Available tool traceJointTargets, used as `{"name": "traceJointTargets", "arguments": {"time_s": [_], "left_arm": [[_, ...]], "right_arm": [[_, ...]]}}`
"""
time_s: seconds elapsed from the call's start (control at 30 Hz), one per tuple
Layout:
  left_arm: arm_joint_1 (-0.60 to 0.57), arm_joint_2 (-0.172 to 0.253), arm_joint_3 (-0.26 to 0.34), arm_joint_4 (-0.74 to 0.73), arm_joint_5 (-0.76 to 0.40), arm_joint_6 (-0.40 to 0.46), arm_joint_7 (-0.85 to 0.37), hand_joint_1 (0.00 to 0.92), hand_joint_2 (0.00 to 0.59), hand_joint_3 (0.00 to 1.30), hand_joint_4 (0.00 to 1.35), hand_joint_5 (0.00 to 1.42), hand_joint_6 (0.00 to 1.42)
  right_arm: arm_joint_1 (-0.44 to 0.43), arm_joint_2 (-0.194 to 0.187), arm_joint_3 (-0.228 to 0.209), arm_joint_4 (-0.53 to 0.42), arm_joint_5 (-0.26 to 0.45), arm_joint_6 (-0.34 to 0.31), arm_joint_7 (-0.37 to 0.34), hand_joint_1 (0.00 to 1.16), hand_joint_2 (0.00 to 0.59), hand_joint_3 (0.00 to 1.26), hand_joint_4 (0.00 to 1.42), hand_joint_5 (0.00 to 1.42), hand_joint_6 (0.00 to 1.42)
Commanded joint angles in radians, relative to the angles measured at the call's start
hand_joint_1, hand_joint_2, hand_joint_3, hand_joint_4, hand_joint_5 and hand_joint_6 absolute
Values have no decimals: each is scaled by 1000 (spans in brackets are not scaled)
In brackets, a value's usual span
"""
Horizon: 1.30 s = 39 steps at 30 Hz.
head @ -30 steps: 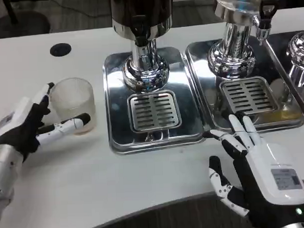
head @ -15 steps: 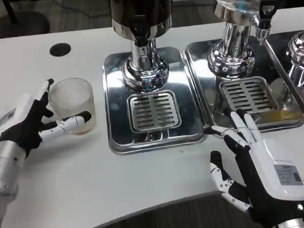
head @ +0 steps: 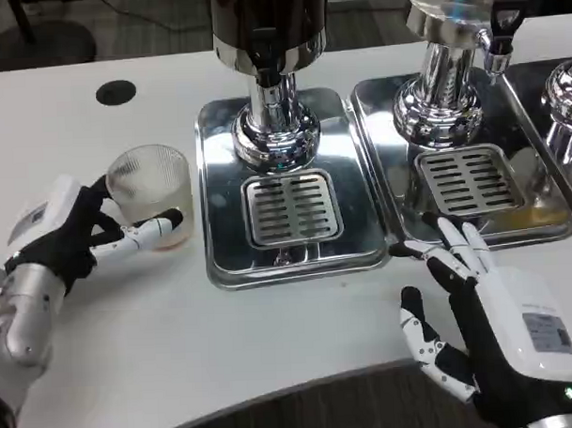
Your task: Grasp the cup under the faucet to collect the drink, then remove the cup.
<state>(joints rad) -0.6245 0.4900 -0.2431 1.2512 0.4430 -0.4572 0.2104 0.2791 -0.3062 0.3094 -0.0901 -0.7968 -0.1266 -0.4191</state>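
Cup (head: 151,195): stands on the white table (head: 271,337), just left of the near drip tray (head: 283,191), not under any faucet. Ribbed, translucent plastic or glass, squat cylinder, open top. A faint amber tint shows low at its base; I cannot tell whether that is drink or only light through the wall.

Left hand (head: 75,231): wrapped round the cup from the side away from the tray. The thumb lies across the cup's front low down, the fingers reach behind it. Contact looks made, so I judge it is holding the cup, though how firm the hold is cannot be told.

Right hand (head: 491,305): held above the table, to the right of the near drip tray and just before the second tray (head: 472,170). Fingers straight and spread, nothing in them. Waiting.

Step, as judged: the grasp stage, cup held at the table but not yet lifted or carried to the faucet (head: 266,55).

Next move calls for: a level lift, then a sideways carry to the right over the tray's raised rim, setting the cup on the slotted grate (head: 290,207) straight below the black spout.

Materials: trays are polished steel, mirror-bright, with rounded corners; the grates are slotted rectangles. Dispenser column (head: 275,120) is chrome, bulbous at the foot. A ribbed cup wall against hard fingers may slip if tilted.
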Motion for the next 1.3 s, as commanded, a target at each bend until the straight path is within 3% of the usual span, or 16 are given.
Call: {"name": "traceJointTargets", "arguments": {"time_s": [0.03, 0.43, 1.3], "left_arm": [[-5, -15, -2, 19, 1, -25, -3, 320, 168, 215, 323, 584, 994], [10, -10, 4, 29, -2, -71, 39, 299, 223, 342, 428, 704, 1155], [61, 15, 9, 15, 2, -135, 141, 283, 237, 411, 509, 787, 1213]], "right_arm": [[8, 5, -19, -9, 31, -13, 12, 482, 556, 326, 76, 37, 231], [15, 9, -19, -22, 49, -32, 31, 477, 553, 326, 94, 52, 231], [13, 10, -38, -18, 65, -65, 44, 457, 542, 297, 119, 72, 231]]}}
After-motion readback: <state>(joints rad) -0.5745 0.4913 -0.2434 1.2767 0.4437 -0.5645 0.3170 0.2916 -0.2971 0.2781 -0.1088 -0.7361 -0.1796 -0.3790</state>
